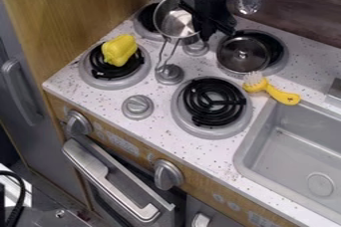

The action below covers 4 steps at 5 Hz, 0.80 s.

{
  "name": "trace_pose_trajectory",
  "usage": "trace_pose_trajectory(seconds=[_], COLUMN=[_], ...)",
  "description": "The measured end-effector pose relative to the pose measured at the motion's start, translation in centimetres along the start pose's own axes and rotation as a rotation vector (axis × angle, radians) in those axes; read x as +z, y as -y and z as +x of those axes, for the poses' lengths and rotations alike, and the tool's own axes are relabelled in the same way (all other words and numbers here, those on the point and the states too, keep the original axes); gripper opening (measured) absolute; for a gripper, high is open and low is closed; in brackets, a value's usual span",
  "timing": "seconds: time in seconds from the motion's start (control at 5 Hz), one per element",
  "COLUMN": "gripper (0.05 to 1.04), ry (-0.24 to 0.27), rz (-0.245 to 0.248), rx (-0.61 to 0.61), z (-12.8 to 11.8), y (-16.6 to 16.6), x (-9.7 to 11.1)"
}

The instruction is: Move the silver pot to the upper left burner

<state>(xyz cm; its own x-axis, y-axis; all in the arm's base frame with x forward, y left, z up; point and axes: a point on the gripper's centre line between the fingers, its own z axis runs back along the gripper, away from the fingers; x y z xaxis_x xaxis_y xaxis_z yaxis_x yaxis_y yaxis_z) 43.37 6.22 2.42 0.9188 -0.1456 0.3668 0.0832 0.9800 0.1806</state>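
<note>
The gripper [212, 26] hangs at the top centre, at the right side of the silver pot [174, 21], and partly covers the pot's right edge. Whether its fingers hold the rim, I cannot tell. The pot is tilted, its inside facing the camera, and its wire handle points down toward a knob. It overlaps the right part of the upper left burner [148, 21]; contact with the burner is unclear.
A yellow pepper [119, 50] lies on the lower left burner. A shiny silver metal lid rests on the upper right burner, a yellow brush [271, 89] just below it. The lower right burner [214, 101] is bare. The sink [293, 146] is at right.
</note>
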Motion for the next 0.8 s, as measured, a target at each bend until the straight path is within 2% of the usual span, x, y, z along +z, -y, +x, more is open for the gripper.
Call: trace_pose_trajectory(seconds=[0.2,0.4,0.6,0.8], gripper=[0.071,0.071,0.071,0.071], ry=[0.026,0.024,0.045,0.084], rz=[0.035,0.081,0.108,0.105], rx=[-0.012,-0.047,-0.038,-0.032], z=[1.4,1.5,1.7,2.5], y=[-2.8,-4.5,-5.8,-6.3], x=[-1.5,-4.1,-5.2,-5.5])
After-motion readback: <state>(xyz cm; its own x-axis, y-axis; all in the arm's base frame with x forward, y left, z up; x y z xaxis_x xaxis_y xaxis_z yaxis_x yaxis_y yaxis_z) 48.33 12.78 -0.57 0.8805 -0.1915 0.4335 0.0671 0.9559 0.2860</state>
